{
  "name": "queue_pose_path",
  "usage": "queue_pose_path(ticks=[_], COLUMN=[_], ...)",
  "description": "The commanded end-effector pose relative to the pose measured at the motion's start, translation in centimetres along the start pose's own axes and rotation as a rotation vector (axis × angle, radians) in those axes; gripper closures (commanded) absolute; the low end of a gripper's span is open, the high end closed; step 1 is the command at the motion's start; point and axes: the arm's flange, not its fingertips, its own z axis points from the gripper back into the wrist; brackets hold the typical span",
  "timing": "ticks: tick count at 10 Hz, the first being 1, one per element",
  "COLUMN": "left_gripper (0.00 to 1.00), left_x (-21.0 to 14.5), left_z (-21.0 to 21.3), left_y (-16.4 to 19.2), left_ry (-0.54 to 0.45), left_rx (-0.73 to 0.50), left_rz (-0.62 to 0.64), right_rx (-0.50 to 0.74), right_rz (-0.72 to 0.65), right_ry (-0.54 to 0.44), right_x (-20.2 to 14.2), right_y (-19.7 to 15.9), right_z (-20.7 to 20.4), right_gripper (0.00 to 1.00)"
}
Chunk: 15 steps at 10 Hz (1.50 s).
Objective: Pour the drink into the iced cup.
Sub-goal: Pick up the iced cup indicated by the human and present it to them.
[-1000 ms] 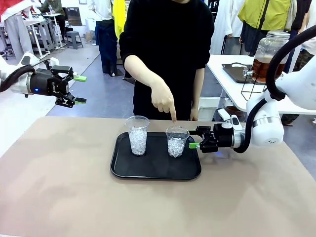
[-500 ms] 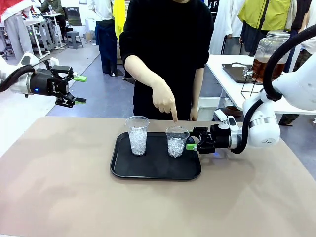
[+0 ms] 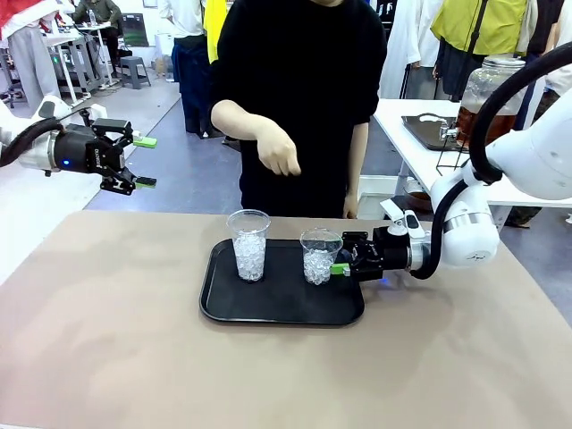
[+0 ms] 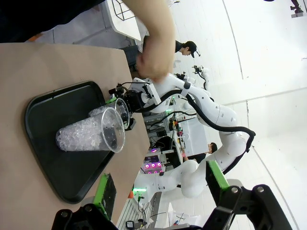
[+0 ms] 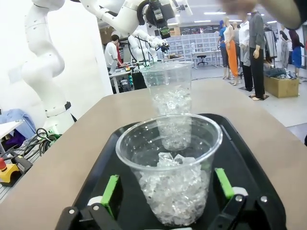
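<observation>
On the brown tabletop (image 3: pixel 107 340), a black tray (image 3: pixel 268 315) carries the shorter iced cup (image 3: pixel 320 256), straddled by the right end effector (image 5: pixel 166 187), wide open and holding nothing, which should close gently mid-wall and keep it upright; the left end effector (image 3: pixel 143 162) hangs open and empty, and the drink (image 3: pixel 466 123) sits in a jar (image 3: pixel 493 76) well behind.

Bright, even indoor light falls from overhead, so the table (image 3: pixel 107 357) carries only a faint, soft shadow around the tray (image 3: pixel 219 304). Both wrist views bend towards their edges. In the right wrist view the person's hand (image 5: pixel 259 7) at 1 o'clock is smeared by blur, and ceiling lamps (image 5: pixel 211 13) glare near 12 o'clock.
</observation>
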Motion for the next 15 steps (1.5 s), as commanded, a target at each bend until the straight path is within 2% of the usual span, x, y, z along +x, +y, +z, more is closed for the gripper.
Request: queue_pose_path(ticks=[1,11,14,15], left_gripper=[0.0,0.0,0.0,0.0], left_x=[-0.2,-0.2,-0.2,-0.2], left_z=[0.0,0.0,0.0,0.0], left_y=[-0.1,-0.1,-0.1,-0.1], left_ry=[-0.004,-0.004,-0.004,-0.004], left_rx=[0.003,0.003,0.003,0.003], left_rz=[-0.001,-0.001,-0.001,-0.001], right_rx=[0.036,-0.044,0.003,0.006], right_rz=[0.0,-0.034,-0.05,-0.072], right_ry=[0.003,-0.003,-0.003,-0.018], right_x=[0.0,0.7,0.7,0.8], right_y=[-0.1,-1.4,-1.2,-1.1], right_z=[-1.0,-5.2,-5.1,-4.9], right_gripper=[0.0,0.0,0.0,0.2])
